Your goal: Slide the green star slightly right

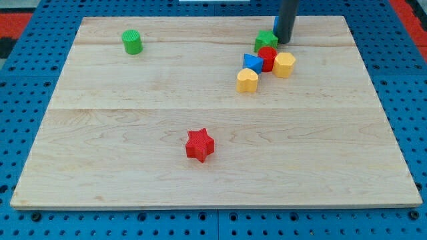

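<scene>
The green star lies near the view's top, right of centre, at the top of a cluster of blocks. My tip stands just to the star's right, close to it or touching it; I cannot tell which. A blue block shows partly behind the rod. Below the star sit a red cylinder, a blue triangle, a yellow hexagon and a yellow heart.
A green cylinder stands at the view's top left. A red star lies below centre. The wooden board rests on a blue perforated surface.
</scene>
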{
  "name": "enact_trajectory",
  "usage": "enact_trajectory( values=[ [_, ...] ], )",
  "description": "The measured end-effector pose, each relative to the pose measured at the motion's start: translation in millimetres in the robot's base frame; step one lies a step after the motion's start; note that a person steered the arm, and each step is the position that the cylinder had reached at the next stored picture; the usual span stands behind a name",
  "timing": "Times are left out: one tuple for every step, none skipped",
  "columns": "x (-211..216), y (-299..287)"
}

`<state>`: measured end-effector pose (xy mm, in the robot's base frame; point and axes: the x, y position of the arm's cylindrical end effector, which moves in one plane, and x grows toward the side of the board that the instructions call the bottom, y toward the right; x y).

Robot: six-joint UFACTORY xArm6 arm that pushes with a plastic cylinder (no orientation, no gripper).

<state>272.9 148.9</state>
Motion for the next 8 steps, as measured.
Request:
enact_trajectory(
  values=[
    [22, 45],
    [-3, 88],
    [-60, 93],
    [-82, 68],
    [-82, 32],
    [-81, -21],
    [-81, -59],
    [-72, -75]
  ],
)
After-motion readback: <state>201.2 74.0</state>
